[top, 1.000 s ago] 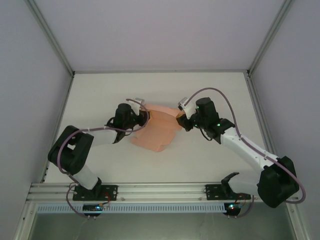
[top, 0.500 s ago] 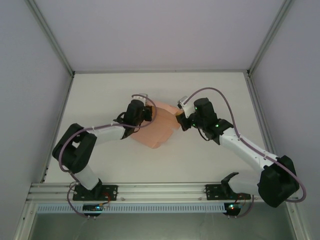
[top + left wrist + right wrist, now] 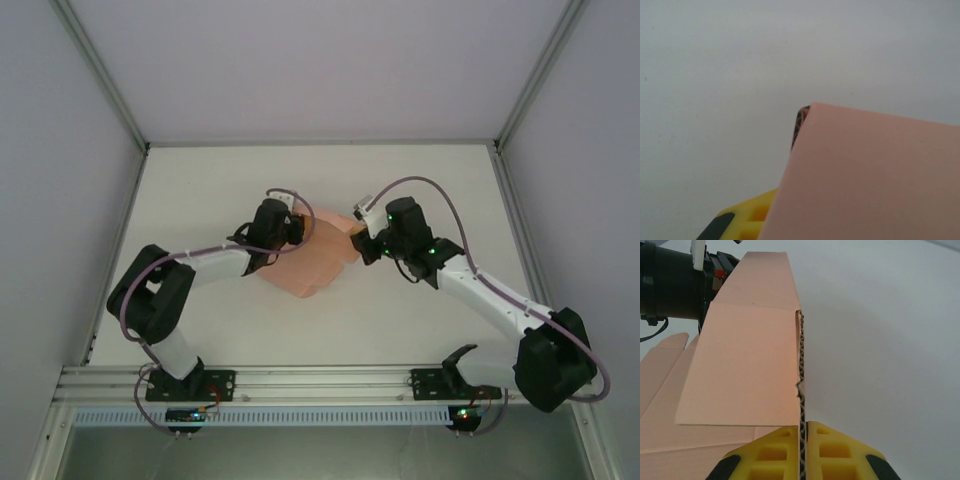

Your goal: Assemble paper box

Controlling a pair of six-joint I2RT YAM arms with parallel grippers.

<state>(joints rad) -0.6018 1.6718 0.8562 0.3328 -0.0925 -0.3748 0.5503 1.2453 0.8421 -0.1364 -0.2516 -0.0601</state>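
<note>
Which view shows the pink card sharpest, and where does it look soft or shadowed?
Right wrist: the paper box has a crisp corrugated edge. Left wrist: it sits near the lens, soft and featureless. Top external: even light, faint shadows.

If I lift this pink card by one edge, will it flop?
Probably stiff: the paper box shows a corrugated edge, and its panel stands straight out from the right tool. It likely hinges at the visible crease.
</note>
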